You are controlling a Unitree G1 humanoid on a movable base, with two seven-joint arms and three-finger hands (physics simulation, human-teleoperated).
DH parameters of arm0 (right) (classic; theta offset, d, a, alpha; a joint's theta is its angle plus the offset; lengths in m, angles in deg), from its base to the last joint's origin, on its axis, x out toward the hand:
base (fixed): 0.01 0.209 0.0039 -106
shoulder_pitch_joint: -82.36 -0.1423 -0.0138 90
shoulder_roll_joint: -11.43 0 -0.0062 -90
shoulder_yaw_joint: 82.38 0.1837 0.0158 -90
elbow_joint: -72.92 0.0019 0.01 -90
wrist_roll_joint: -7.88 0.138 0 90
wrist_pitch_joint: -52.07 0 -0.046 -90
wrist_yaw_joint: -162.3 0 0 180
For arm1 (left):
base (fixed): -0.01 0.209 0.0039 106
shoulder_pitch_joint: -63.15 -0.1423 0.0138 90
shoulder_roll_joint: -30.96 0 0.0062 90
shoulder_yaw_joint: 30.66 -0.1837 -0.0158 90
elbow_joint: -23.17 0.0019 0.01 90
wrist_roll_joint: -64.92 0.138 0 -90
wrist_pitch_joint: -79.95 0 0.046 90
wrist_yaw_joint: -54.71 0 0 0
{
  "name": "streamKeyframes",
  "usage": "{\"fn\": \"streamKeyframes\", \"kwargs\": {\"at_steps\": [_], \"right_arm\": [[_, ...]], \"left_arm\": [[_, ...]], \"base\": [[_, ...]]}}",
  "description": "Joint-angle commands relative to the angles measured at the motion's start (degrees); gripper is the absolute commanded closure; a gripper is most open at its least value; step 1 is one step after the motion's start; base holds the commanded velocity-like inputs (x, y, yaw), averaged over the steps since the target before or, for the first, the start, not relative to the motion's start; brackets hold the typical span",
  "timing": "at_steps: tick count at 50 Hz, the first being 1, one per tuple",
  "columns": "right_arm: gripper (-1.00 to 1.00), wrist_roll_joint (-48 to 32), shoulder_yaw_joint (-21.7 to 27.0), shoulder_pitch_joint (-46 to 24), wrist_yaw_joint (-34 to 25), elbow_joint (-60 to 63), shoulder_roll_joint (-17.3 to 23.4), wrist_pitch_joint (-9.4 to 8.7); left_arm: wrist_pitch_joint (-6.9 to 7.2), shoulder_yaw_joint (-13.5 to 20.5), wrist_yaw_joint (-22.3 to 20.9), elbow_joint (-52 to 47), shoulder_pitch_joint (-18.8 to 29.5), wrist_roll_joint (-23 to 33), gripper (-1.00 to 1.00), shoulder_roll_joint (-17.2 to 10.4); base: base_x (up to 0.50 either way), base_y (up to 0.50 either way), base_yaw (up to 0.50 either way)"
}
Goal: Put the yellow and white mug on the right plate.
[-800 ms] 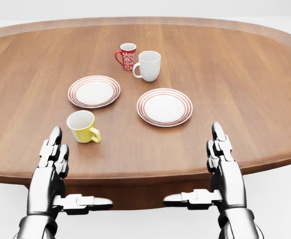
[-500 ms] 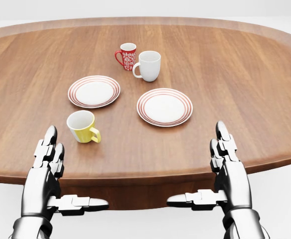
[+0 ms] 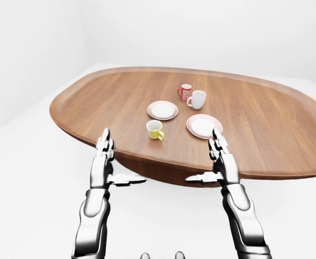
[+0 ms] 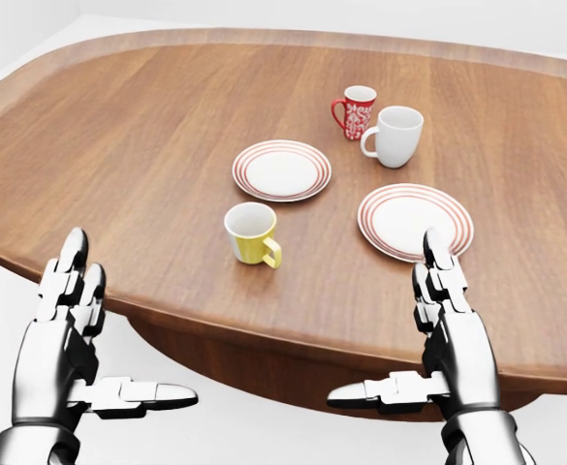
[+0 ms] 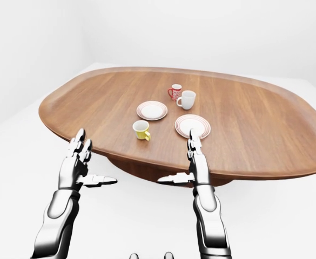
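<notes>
Your right robot hand (image 4: pixel 446 320) hovers at the near edge of the tabletop (image 4: pixel 147 126), fingers straight and spread, thumb pointing inward, holding nothing. Your left robot hand (image 4: pixel 65 329) mirrors it off the tabletop's edge, equally spread and empty.

Just above your right robot hand's fingertips in the head view lies the right plate (image 4: pixel 416 221), red-ringed and bare. Up and to the left of that hand, between your two hands, the yellow and white mug (image 4: pixel 252 233) stands upright on the wood, handle turned toward you and to the right, well apart from both hands. Beyond it sits the left plate (image 4: pixel 281 170), and farther off, above the right plate, a white mug (image 4: pixel 394 136) stands just beside a red patterned mug (image 4: pixel 356 111).

Nothing of the task is done yet: the mug is untouched and off the plate. You have the reach, the grasp, the carry and the placing all ahead.

No brand or readable writing shows; the red mug bears only a white pattern.
</notes>
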Motion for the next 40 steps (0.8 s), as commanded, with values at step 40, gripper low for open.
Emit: {"fn": "streamKeyframes", "kwargs": {"at_steps": [40], "right_arm": [[-1.00,3.13,0.19,0.54,-2.41,1.55,-0.07,-0.10]], "left_arm": [[0.00,-0.31,-0.31,-0.49,-0.43,0.61,-1.00,0.09]], "base": [[0.34,0.12,0.05]]}}
